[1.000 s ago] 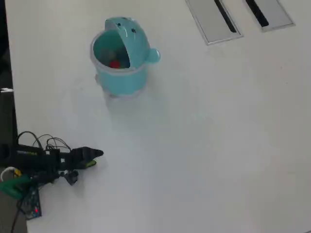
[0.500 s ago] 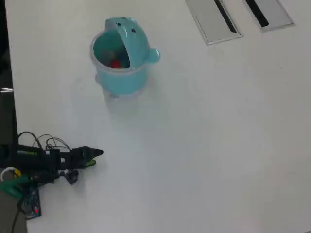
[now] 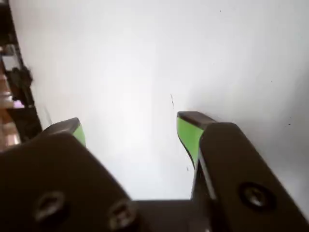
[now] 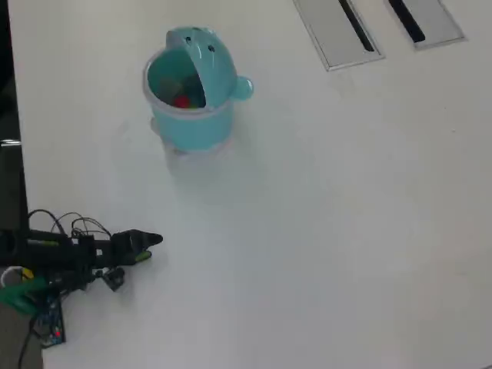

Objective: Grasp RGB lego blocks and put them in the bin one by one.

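Teal bin (image 4: 191, 115) stands upright on the white table (image 4: 346, 215), lid tipped back, near the top left of the overhead view. A red block (image 4: 182, 101) lies inside it; other blocks are not discernible. Gripper (image 3: 130, 133) is spread, green-padded jaws apart with bare table between them, nothing held. Arm (image 4: 69, 254) lies low at the left edge, well apart from the bin. No readable writing anywhere.

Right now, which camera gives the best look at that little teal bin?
The overhead view. It shows the whole bin standing on the white table with its lid tipped open and a red block inside. The wrist view misses it: only the open gripper and bare tabletop show there.
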Controlling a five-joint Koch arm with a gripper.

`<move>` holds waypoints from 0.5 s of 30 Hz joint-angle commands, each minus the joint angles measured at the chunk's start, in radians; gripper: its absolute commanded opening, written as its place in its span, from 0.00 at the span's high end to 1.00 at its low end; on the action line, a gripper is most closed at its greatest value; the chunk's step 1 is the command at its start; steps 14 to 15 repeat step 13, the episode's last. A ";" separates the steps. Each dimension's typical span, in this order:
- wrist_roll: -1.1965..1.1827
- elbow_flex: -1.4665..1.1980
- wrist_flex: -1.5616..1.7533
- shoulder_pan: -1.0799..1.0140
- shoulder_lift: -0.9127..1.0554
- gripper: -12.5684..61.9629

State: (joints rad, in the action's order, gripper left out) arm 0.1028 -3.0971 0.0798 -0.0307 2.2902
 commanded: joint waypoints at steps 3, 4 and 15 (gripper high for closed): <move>0.002 -0.074 -0.051 0.006 0.049 0.37; 0.002 -0.074 -0.054 0.006 0.049 0.37; 0.002 -0.074 -0.055 0.006 0.049 0.37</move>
